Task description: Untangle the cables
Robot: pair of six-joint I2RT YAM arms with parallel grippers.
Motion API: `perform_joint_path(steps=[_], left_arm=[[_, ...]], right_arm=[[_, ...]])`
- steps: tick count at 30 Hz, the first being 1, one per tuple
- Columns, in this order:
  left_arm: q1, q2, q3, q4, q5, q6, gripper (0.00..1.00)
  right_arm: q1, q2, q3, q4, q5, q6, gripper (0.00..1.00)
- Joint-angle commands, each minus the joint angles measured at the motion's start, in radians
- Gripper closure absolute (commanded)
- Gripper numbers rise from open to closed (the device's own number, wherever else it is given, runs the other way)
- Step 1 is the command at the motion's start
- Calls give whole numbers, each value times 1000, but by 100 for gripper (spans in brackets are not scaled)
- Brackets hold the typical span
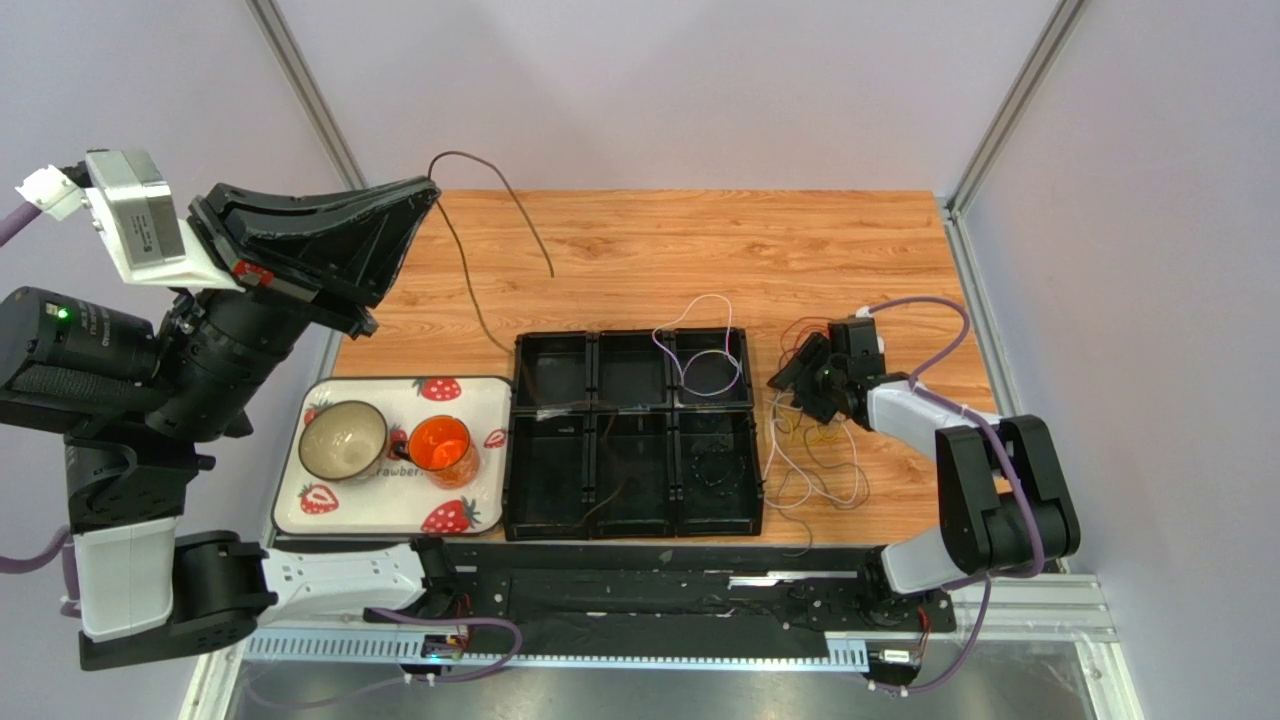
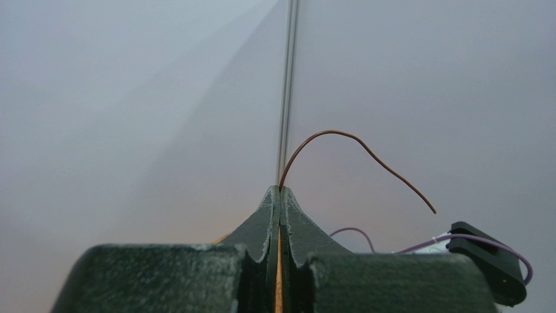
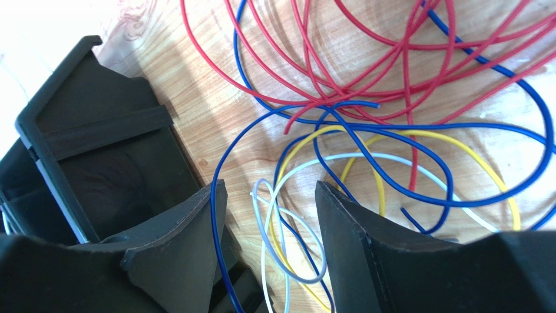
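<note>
Your left pincer (image 1: pixel 427 189), upper left, is clamped on a brown cable (image 2: pixel 333 132); your right pincer (image 3: pixel 269 186) stands open over the cables (image 3: pixel 391 91).

A lab booth: plain walls (image 1: pixel 676 90), metal posts (image 1: pixel 308 90), wooden table (image 1: pixel 842 255).

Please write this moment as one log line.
left gripper: shut on thin brown wire | right gripper: open over tangled red, blue, yellow, white wires

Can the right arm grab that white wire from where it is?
Probably yes: the right gripper is open over the white wire, though a blue wire and a yellow wire cross it.
</note>
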Motion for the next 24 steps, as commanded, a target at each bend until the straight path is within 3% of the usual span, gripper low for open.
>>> perform_joint_path(steps=[1, 18, 24], left_arm=[[-2, 9, -3, 33, -44, 54, 100], [9, 5, -318, 179, -187, 43, 100], [48, 21, -340, 158, -216, 22, 100]], right_arm=[[13, 14, -40, 64, 2, -33, 39], [13, 44, -60, 101, -21, -53, 40], [13, 48, -63, 132, -27, -57, 41]])
